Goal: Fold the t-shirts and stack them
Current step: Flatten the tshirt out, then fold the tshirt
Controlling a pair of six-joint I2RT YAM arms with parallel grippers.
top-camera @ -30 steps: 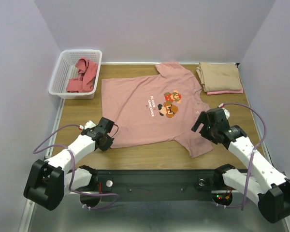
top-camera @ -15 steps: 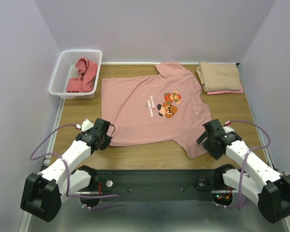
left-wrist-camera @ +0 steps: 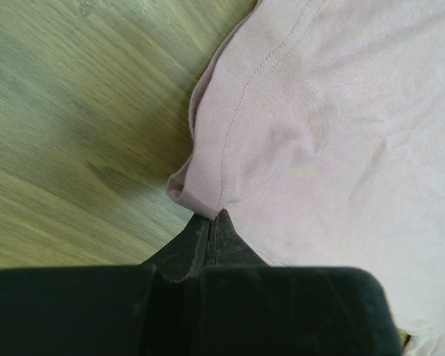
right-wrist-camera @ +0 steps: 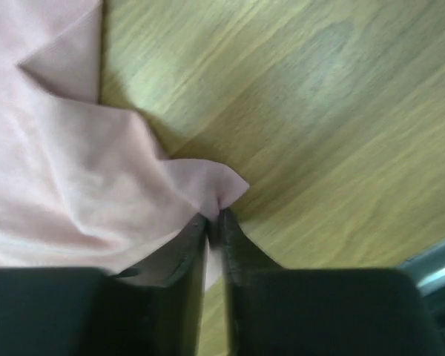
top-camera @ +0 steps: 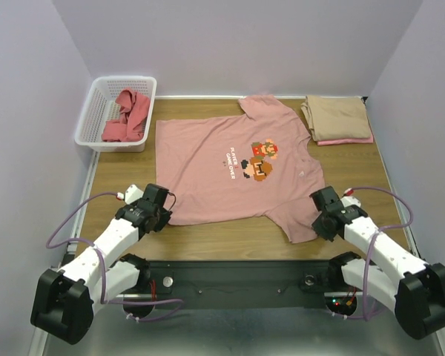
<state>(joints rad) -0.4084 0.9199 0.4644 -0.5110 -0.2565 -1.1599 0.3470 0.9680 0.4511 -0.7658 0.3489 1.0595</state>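
A dusty pink t-shirt (top-camera: 230,167) with pixel-game characters lies spread flat on the wooden table. My left gripper (top-camera: 165,213) is shut on its near left hem corner (left-wrist-camera: 200,189), the fabric bunched at the fingertips. My right gripper (top-camera: 317,222) pinches the near right sleeve corner (right-wrist-camera: 211,185) between its jaws. A folded tan t-shirt (top-camera: 336,117) rests on a folded pink one (top-camera: 348,140) at the back right. A crumpled coral-red t-shirt (top-camera: 127,117) lies in the basket.
The white lattice basket (top-camera: 96,111) stands at the back left corner. Bare wood (top-camera: 230,239) runs between the shirt and the table's near edge, where the arm bases are bolted. Walls close the left, back and right sides.
My right gripper came down toward the near edge and shut on the sleeve corner. My left gripper stayed shut on the hem corner and shifted slightly.
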